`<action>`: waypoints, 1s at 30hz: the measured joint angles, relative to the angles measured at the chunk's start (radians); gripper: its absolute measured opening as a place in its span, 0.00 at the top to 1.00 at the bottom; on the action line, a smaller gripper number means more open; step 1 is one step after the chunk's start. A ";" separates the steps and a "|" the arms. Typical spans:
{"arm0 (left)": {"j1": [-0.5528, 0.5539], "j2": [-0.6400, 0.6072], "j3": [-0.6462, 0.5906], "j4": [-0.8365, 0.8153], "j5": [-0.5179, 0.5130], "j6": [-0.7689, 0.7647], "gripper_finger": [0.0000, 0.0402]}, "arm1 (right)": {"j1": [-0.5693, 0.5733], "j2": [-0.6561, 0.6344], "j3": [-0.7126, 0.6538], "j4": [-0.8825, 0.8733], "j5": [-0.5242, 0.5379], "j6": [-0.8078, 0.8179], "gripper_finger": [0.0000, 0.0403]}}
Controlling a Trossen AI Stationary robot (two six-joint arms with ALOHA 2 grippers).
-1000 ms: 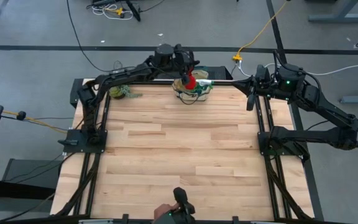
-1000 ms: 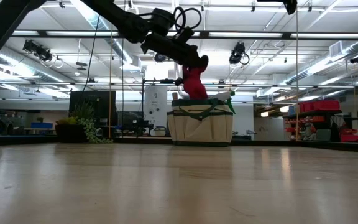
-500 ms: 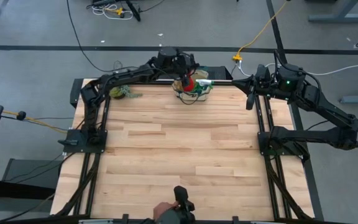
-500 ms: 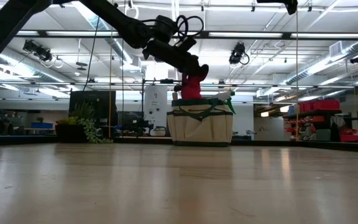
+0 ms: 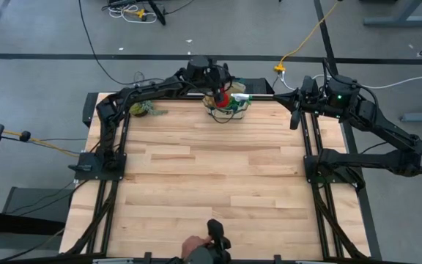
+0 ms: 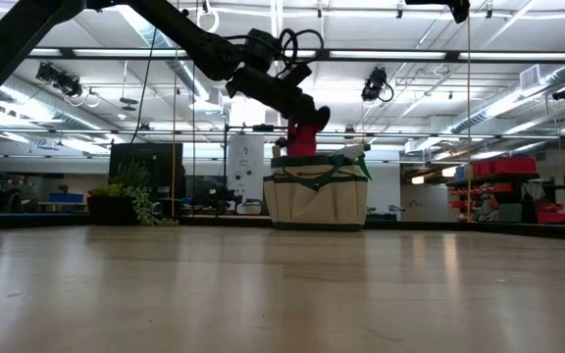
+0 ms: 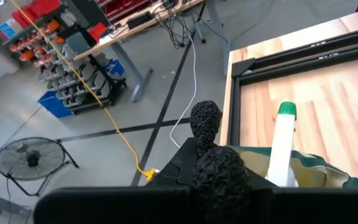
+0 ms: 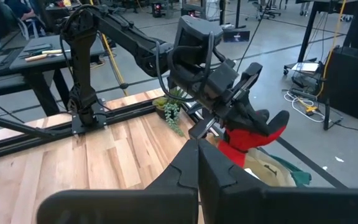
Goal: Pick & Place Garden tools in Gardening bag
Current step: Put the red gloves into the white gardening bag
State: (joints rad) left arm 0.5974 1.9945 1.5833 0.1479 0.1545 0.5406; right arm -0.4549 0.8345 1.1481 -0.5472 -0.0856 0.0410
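Surface, high view: pale wooden surface [image 5: 218,176] fills the frame centre, bare across its middle; grey floor with cables beyond.
Gardening bag, high view: gardening bag [image 5: 229,107] sits at the upper-centre edge of the surface.
Left claw, high view: left claw [image 5: 220,91] hangs directly over the bag mouth, closed on the red-and-black glove [image 5: 224,97].
Right claw, high view: right claw [image 5: 297,115] waits at the upper right, off the bag's side; its finger gap cannot be told.
Plant, high view: small leafy plant [image 5: 142,108] lies upper left, well apart from the bag.
Low view: glove [image 6: 301,139] hangs upright, its long axis vertical, lower end at the bag's rim [image 6: 316,162]; claw above it. Green rounded item [image 6: 361,155] shows at the rim's right.
Left wrist view: black glove fingers [image 7: 206,122] fill the centre; bag fabric at lower right.
Right wrist view: left claw [image 8: 241,122] pinches the glove [image 8: 248,138] above the bag [image 8: 272,171].
Governing relation: bag lies straight below the held glove; left arm nearer. Judgement: lower, then release.
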 joint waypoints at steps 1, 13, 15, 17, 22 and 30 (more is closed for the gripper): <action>-0.001 0.000 0.000 0.004 0.003 0.004 0.98 | 0.000 0.000 0.000 0.000 0.000 0.000 1.00; -0.018 0.000 0.000 0.020 0.075 0.074 0.98 | 0.000 0.000 0.000 0.000 0.000 -0.001 1.00; -0.019 0.000 0.000 0.020 0.076 0.074 0.98 | 0.000 0.000 0.000 0.000 0.000 -0.001 1.00; -0.019 0.000 0.000 0.019 0.076 0.074 0.99 | 0.000 0.000 0.000 0.000 0.000 -0.001 1.00; -0.018 0.000 0.000 0.019 0.075 0.074 0.97 | 0.000 0.000 0.000 0.000 0.000 -0.004 1.00; -0.018 0.000 0.000 0.019 0.075 0.074 0.98 | 0.000 0.000 0.000 0.000 0.000 -0.003 1.00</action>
State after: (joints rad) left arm 0.5793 1.9945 1.5833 0.1669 0.2298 0.6151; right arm -0.4549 0.8349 1.1481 -0.5471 -0.0856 0.0376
